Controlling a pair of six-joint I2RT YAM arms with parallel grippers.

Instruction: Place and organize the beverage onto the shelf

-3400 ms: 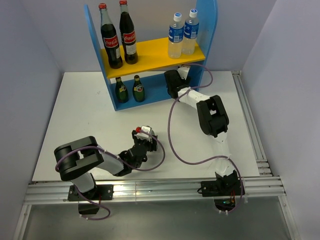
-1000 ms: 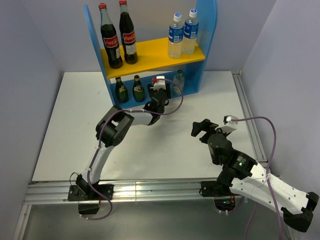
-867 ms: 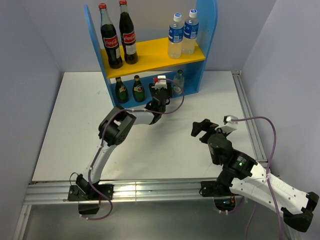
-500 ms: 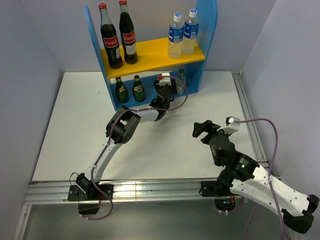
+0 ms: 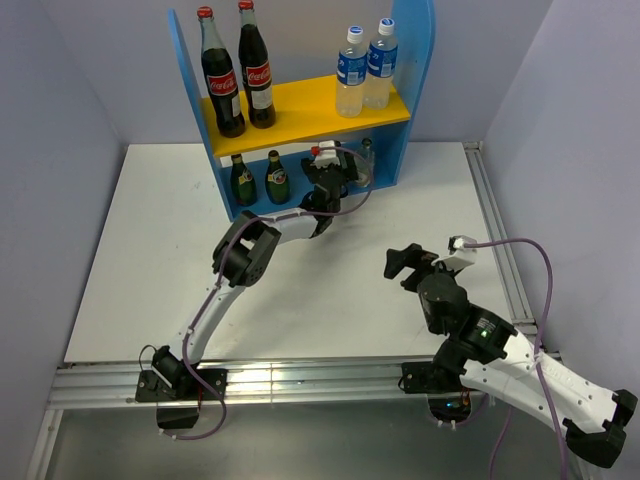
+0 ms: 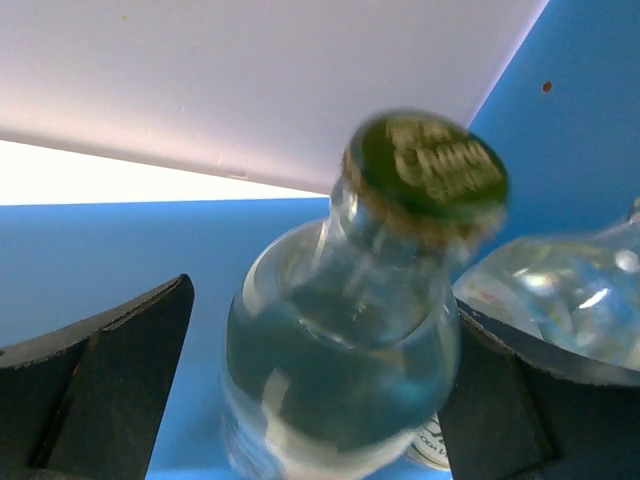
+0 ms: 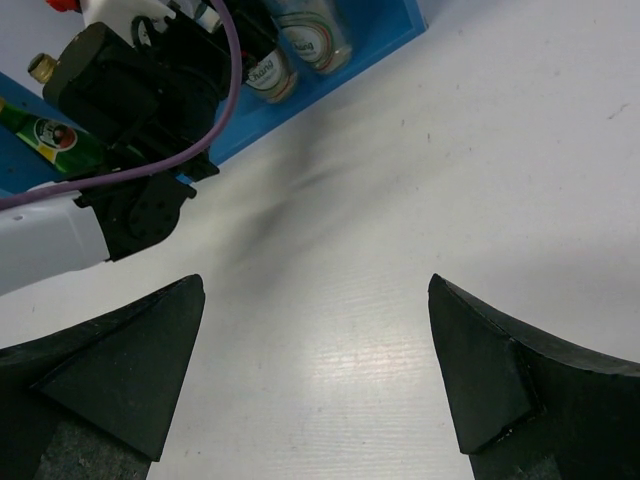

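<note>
- The clear bottle [image 6: 340, 340], at frame centre, is set on the lower tier of the shelf [image 5: 300, 104], between the spread jaws of the left gripper [image 5: 337, 172].
- A straight withdrawal is advised, lest the neighbouring bottle be clipped.
- The right gripper [image 7: 315, 292] is held open and empty.

Two colas [image 5: 222, 85], two waters [image 5: 352, 72], two green bottles [image 5: 243, 180], seemingly two clear bottles [image 6: 340, 330].

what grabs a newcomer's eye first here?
The left gripper reaches into the blue shelf's lower tier, jaws open either side of a clear bottle, with a second clear bottle next to it. Next come the two tall cola bottles on the left of the yellow upper board. The right gripper is open over the table.
</note>
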